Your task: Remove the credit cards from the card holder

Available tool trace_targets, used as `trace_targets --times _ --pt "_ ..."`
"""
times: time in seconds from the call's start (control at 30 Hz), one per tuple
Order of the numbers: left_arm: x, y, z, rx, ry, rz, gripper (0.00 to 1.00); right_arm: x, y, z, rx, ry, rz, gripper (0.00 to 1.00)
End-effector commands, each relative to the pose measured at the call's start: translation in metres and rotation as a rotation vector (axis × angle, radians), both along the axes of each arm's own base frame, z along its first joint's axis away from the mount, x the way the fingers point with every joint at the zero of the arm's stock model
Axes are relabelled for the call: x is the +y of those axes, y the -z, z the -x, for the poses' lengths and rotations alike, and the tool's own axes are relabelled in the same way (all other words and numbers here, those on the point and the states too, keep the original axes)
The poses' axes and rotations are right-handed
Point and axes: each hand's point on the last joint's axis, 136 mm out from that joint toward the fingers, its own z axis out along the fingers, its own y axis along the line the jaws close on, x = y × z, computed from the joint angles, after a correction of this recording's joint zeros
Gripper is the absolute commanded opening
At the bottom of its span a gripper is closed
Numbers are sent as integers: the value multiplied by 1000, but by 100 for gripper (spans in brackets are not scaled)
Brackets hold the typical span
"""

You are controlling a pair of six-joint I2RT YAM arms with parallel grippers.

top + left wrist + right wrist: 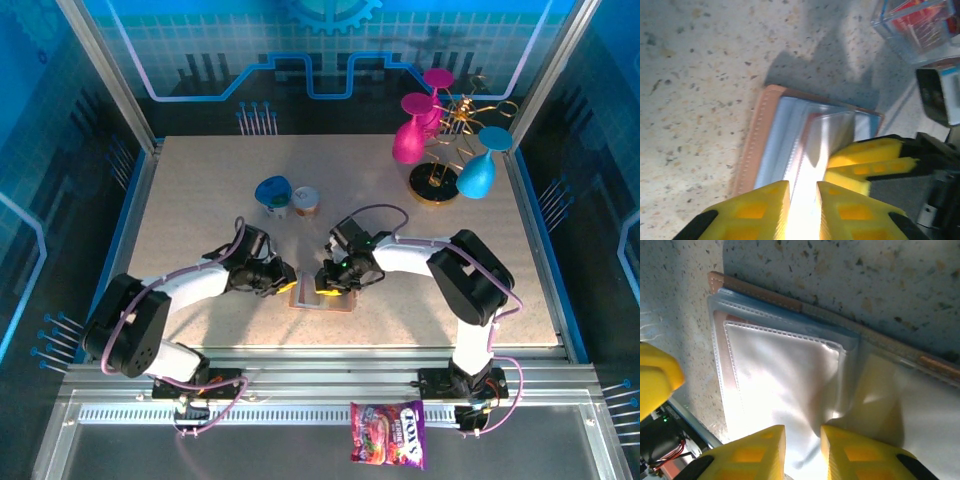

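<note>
1. At the lower centre of the top view, the card holder is laid open and flat on the worktop. It is flanked by the left end effector and the right end effector.
2. In each wrist view, the yellow fingers are seen a narrow gap apart over the glossy sleeves. Glare fills both gaps, so it cannot be told whether either end effector has a sleeve pinched or merely hovers.
3. The step in hand is judged to be the parting of the sleeves to reach the credit cards. No card is seen lying out, and only a reddish strip is made out under the plastic.
4. A pinch on a card edge, not on the sleeve, is called for next, with the holder pinned by the other arm.
5. The stitched leather edge is exposed at the left of the left wrist frame, with bare worktop beyond it.
6. The end effectors are crowded close together. A clear plastic piece lies at the upper right of that frame. The cups and the glass rack stand well apart.
</note>
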Motion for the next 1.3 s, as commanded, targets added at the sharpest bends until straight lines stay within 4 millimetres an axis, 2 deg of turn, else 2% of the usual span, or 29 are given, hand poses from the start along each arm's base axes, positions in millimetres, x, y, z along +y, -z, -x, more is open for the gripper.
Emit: trace_targets --times 0.0,0.33,0.7,1.07,1.27 --pt "-11 -19 -5 2 9 60 25 1 -4 0 15 17 -46 25" --pt "-24 -4 -1 43 49 61 31 -3 -3 0 12 33 -53 24" --pt "-21 19 5 91 41 38 37 -6 -2 0 16 37 -57 24" --pt "-24 29 7 115 45 45 37 -6 -1 1 19 43 -70 24" --pt "-28 27 8 112 48 60 33 -5 -1 1 20 45 -77 24"
